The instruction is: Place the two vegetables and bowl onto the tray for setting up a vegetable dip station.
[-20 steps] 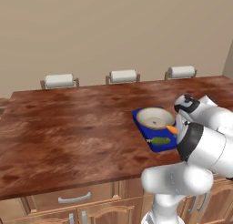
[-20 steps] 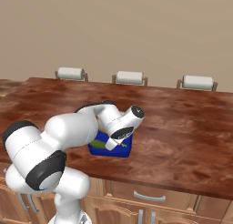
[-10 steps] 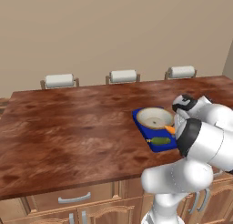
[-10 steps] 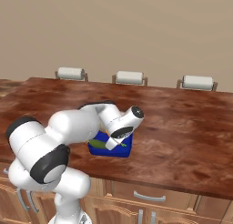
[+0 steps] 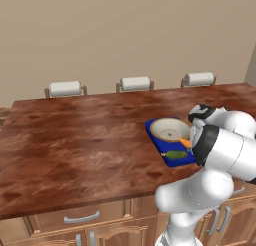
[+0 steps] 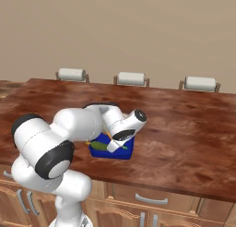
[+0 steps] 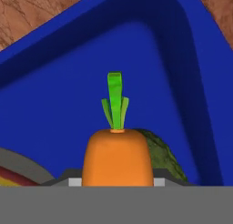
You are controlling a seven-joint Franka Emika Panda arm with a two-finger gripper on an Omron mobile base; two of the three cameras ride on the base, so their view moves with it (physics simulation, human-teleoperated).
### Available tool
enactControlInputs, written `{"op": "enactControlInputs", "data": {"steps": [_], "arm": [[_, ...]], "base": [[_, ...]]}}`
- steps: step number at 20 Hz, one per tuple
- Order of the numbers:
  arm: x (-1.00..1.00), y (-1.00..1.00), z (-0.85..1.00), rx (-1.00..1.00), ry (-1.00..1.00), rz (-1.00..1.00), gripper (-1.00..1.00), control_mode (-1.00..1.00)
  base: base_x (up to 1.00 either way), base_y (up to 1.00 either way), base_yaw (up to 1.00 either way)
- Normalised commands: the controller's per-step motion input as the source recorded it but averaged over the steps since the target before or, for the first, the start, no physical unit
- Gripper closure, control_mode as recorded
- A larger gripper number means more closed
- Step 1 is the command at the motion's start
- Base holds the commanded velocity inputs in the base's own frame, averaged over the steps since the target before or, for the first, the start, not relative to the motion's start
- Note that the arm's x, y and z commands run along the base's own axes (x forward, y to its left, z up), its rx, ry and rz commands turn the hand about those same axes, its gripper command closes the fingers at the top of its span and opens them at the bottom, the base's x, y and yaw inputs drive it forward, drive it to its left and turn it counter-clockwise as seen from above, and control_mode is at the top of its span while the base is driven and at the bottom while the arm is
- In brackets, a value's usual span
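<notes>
Blue and flat, the deep blue rectangular tray (image 5: 172, 159) is sitting on the reddish-brown polished wooden table (image 5: 80, 140), near its front edge; the wide shallow cream-white bowl with a tan-gold rim (image 5: 169, 128) is resting on the tray's far part, and the small dark green elongated cucumber-like vegetable (image 5: 176, 154) is lying on the tray's near part, just in front of the bowl.

From the hand camera, the tiny orange carrot with a green leafy top (image 7: 117, 155) is standing between the finger tips of the two-finger gripper (image 7: 117, 181), which is closing on the carrot's two sides; the green top is pointing away from the hand, over the tray's blue floor (image 7: 59, 104); the dark green vegetable (image 7: 159, 157) is showing just behind the carrot on its right, and a curve of the bowl's rim (image 7: 20, 166) is showing at lower left; whether the carrot is touching the tray I cannot tell.

In the left base view the carrot's orange (image 5: 185, 142) is peeking out beside the white arm, between bowl and cucumber; in the right base view the white arm is reaching low over the tray (image 6: 120, 151); three white-topped chairs (image 5: 135, 83) are lining the table's far side.
</notes>
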Motion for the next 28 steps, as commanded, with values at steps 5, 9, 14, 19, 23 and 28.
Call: {"op": "enactControlInputs", "data": {"steps": [5,9,14,19,23,28], "arm": [[0.08,0.0,-0.07,0.01,0.0,0.0,1.0,-1.0],[0.1,0.0,-0.01,0.0,0.0,0.0,1.0,-1.0],[0.08,0.0,-0.01,0.0,0.0,0.0,1.0,-1.0],[0.03,0.0,-0.03,0.0,0.0,0.0,-1.0,-1.0],[0.01,-0.01,-0.03,0.0,0.0,0.0,-1.0,-1.0],[0.01,-0.02,0.0,0.0,0.0,0.0,-1.0,-1.0]], "base": [[0.0,0.0,0.0],[0.0,0.0,0.0],[0.0,0.0,0.0],[0.0,0.0,0.0],[0.0,0.0,0.0],[0.0,0.0,0.0]]}}
